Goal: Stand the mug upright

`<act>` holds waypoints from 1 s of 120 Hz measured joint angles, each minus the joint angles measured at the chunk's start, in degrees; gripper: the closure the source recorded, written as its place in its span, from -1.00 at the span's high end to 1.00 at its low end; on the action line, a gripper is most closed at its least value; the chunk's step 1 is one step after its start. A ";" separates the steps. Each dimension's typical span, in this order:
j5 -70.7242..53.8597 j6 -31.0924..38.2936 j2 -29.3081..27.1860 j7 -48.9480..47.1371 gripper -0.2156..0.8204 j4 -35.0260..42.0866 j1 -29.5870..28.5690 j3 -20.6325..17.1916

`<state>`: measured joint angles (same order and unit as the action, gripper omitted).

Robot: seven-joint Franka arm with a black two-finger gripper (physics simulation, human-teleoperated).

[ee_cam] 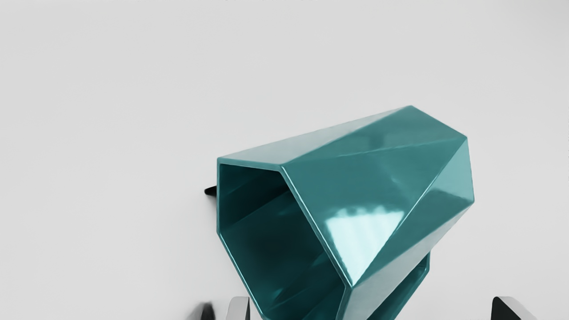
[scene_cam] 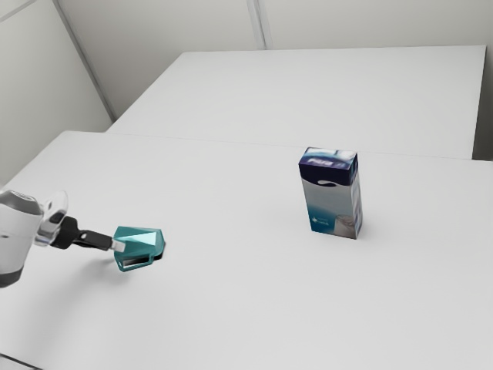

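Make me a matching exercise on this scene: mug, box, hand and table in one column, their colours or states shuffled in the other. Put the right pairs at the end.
Column one
1. mug
2. box
3. hand
4. table

Column two
A. standing upright, with a dark blue top
B. white and flat, under the other things
C. teal, lying on its side
D. open, its fingers well apart

Right pairs: 1-C, 2-A, 3-D, 4-B
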<state>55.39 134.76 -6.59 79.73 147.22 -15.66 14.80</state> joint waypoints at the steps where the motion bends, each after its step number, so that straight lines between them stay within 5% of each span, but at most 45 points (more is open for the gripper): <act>1: 0.07 0.01 0.07 0.18 0.54 0.00 0.03 -0.06; 61: 2.98 1.05 1.91 8.10 0.15 -0.28 0.54 -2.39; 120: 3.04 1.66 1.94 11.56 -0.51 -2.92 0.49 -3.30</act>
<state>58.43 136.41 -4.65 91.29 144.30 -15.16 11.51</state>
